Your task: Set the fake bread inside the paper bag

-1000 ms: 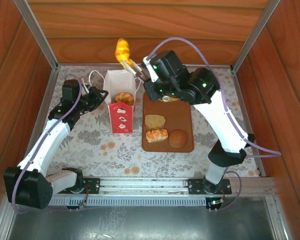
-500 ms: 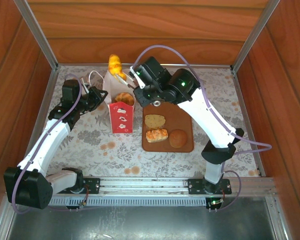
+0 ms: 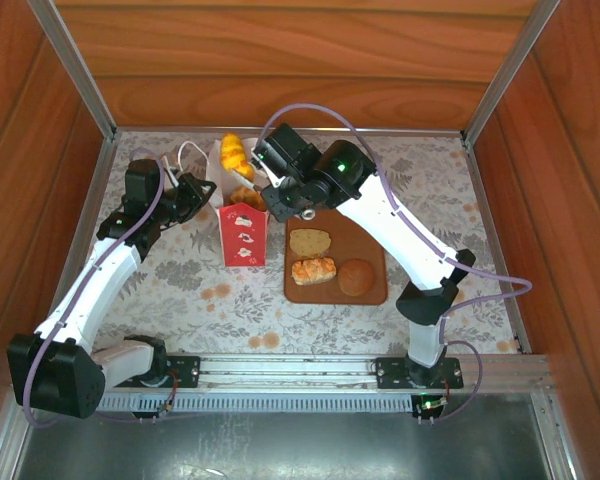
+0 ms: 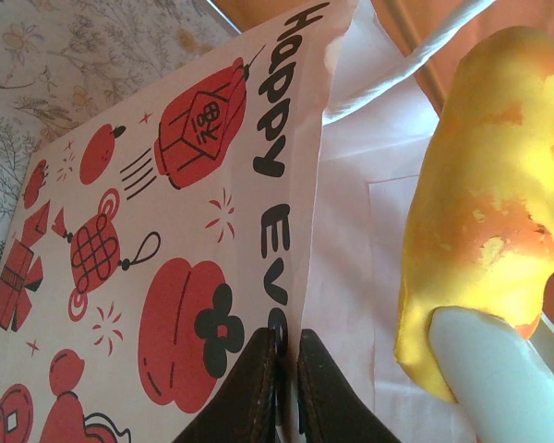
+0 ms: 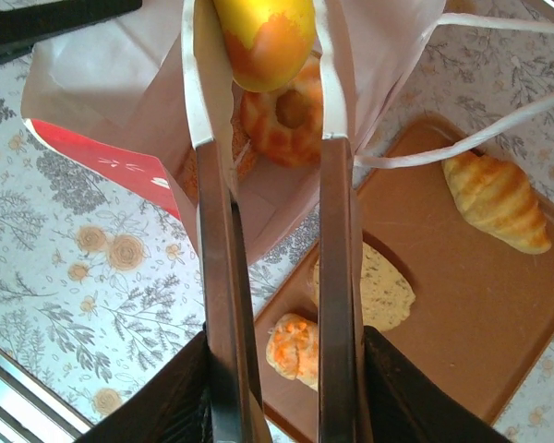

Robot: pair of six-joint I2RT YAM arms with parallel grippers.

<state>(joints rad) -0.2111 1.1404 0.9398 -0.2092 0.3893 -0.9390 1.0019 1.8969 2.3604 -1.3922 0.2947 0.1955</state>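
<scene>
yellow roll now over bag mouth

in the last second the right gripper brought the yellow roll from upper centre down-left to the paper bag opening. release looks imminent, i judge. fingers still clamp the roll. right arm stretches left across the tray. left gripper is closed, pinching the bag's rim.

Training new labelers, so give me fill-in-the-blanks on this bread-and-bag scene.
The right gripper holds a yellow roll above the paper ___. Inside it lies a ring ___. The tray carries ___ pastries.
Missing: bag; doughnut; four.
</scene>
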